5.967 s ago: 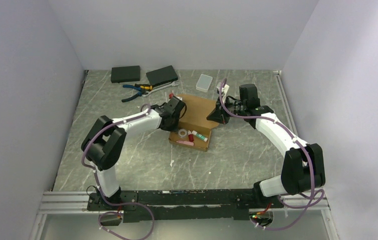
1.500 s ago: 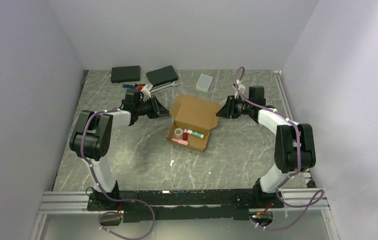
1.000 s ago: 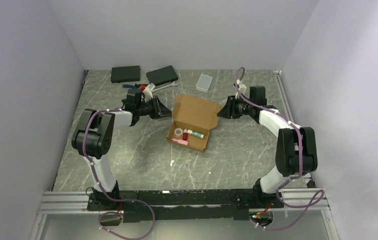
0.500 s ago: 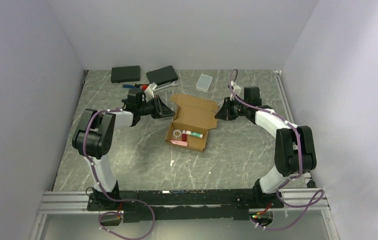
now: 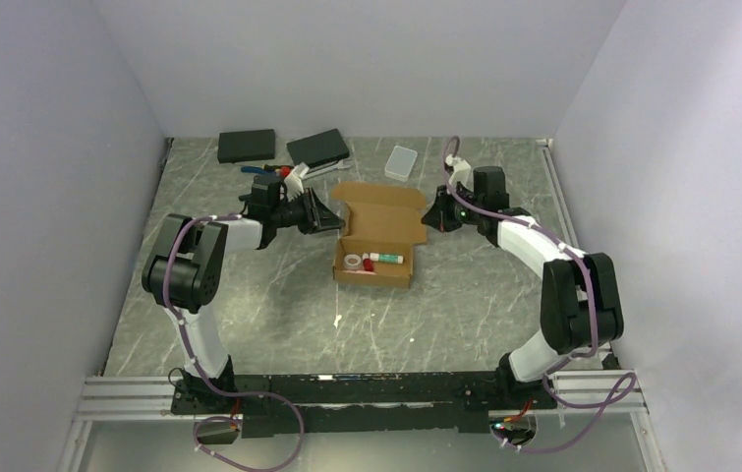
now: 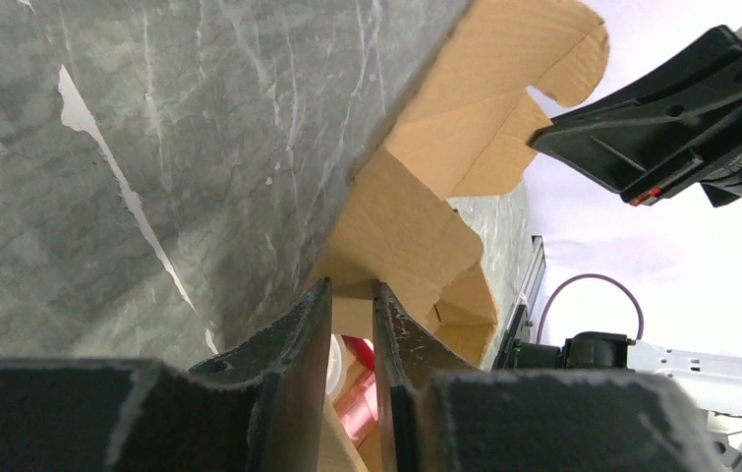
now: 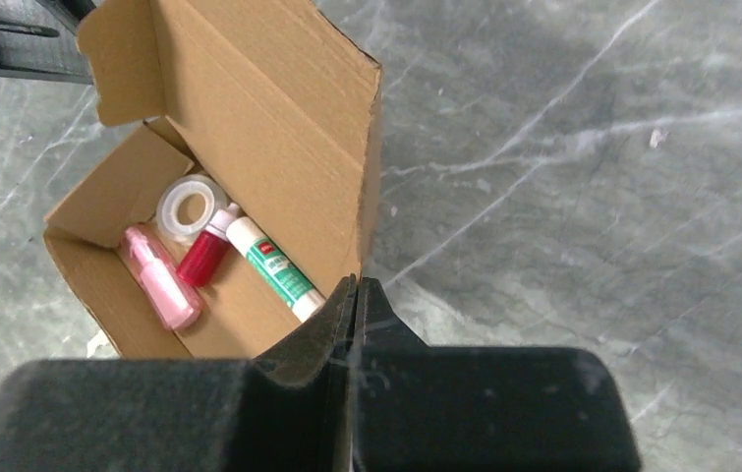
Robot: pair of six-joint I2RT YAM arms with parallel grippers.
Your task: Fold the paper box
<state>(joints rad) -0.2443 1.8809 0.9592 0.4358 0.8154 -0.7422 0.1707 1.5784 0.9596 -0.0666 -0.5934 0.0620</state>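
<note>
Top view: box [image 5: 374,267] in the middle of the table [image 5: 278,295], open, lid [image 5: 378,203] standing up at the far side. Left gripper [image 5: 325,218] at the lid's left end, right gripper [image 5: 431,218] at its right end. Best to bring the lid down from both ends together and evenly, so the box neither skids nor twists.

Left wrist: fingers [image 6: 300,329] set narrow, cardboard right at the tips; pinched or merely touched, cannot tell. Worth confirming a hold on the side flap [image 6: 416,236] before pushing, and tucking it inward ahead of the lid.

Right wrist: jaws closed tight, the lid's edge pinched between them, tips against the lid's lower right corner. Serves best as a guiding grip, low near the hinge crease. Keep clear of the tape [image 7: 190,206] and bottles [image 7: 155,275] inside, and press slowly so the cardboard bends at the crease, not across the panel.
</note>
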